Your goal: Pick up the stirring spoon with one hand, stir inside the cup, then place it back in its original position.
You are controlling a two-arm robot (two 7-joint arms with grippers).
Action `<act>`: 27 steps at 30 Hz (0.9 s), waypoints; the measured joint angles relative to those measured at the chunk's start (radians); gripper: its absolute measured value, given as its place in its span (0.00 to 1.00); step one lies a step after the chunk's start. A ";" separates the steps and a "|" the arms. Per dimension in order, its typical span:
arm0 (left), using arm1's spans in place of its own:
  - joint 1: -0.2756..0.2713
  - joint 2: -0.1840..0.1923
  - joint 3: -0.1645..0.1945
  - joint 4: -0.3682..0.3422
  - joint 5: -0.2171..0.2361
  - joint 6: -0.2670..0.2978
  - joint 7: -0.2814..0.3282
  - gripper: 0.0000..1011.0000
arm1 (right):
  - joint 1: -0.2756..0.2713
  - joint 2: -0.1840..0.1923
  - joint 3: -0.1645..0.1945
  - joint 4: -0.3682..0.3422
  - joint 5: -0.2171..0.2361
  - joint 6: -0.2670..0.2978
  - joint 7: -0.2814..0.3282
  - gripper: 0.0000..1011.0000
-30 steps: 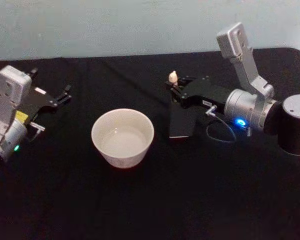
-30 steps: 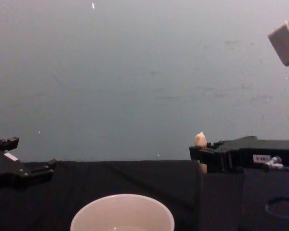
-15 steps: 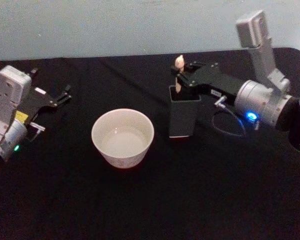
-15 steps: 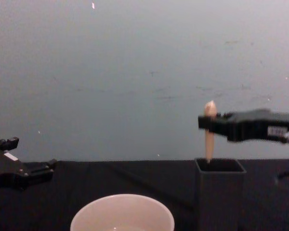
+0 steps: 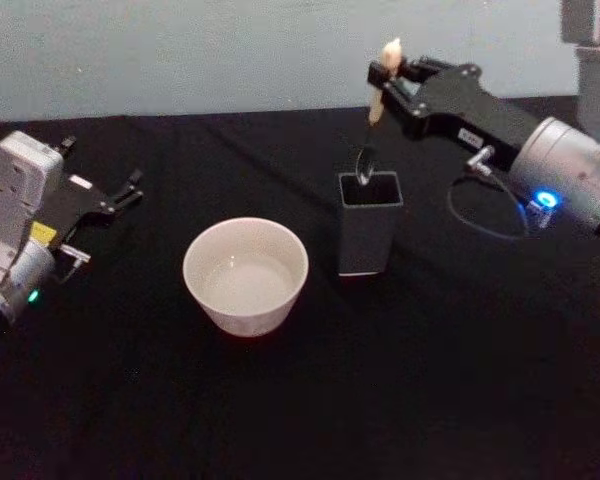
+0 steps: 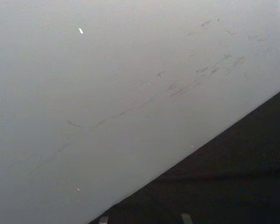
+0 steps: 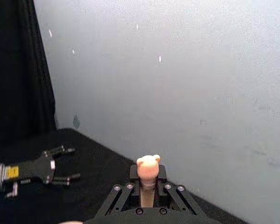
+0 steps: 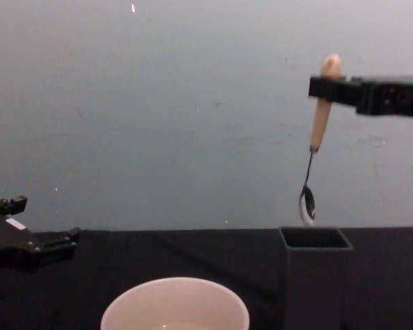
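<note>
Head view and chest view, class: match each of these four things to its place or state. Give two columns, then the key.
1. stirring spoon
2. cup
3. holder
4. left pincer

A. parked open near the left side of the table
B. dark grey, square, standing right of the cup
C. hanging over the holder, handle clamped in the right pincer
D. pale, round, standing on the table

Pairs: 1-C, 2-D, 3-B, 4-A

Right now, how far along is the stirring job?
Done: the right gripper holds the stirring spoon, its bowl hanging just above the holder. In hand: the carry to the cup. Left: stirring, then returning it. The left gripper sits idle at the table's left.
</note>
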 joint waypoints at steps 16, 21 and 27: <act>0.000 0.000 0.000 0.000 0.000 0.000 0.000 0.99 | 0.001 -0.015 -0.033 -0.024 0.024 -0.064 0.015 0.20; 0.000 0.000 0.000 0.000 0.000 0.000 0.000 0.99 | 0.002 -0.026 -0.074 -0.019 0.027 -0.087 0.046 0.20; 0.000 0.000 0.000 0.000 0.000 0.000 0.000 0.99 | -0.001 -0.040 -0.117 0.003 0.022 -0.127 0.075 0.20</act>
